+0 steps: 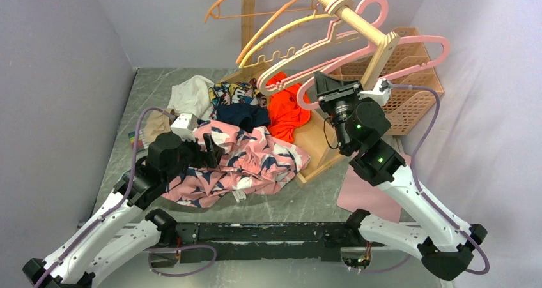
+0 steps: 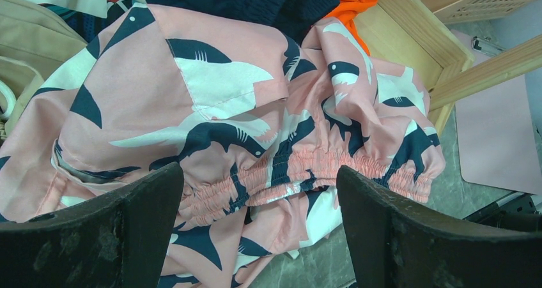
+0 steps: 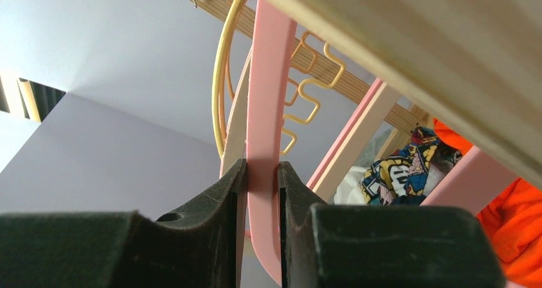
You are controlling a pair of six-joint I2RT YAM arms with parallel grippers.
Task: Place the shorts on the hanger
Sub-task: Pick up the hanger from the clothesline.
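Note:
The pink shorts with navy-and-white print lie crumpled on the table left of centre. My left gripper is open just above them. In the left wrist view the gathered waistband of the shorts lies between and below the spread fingers of that gripper. The pink hanger is off the wooden rail. My right gripper is shut on the hanger's lower left end. In the right wrist view that gripper pinches the flat pink hanger arm.
Orange hangers, a yellow hanger and a pale hanger hang on the wooden rail. An orange-red garment, a navy garment and a white garment lie behind the shorts. A peach basket stands at the back right, and a pink mat lies on the table.

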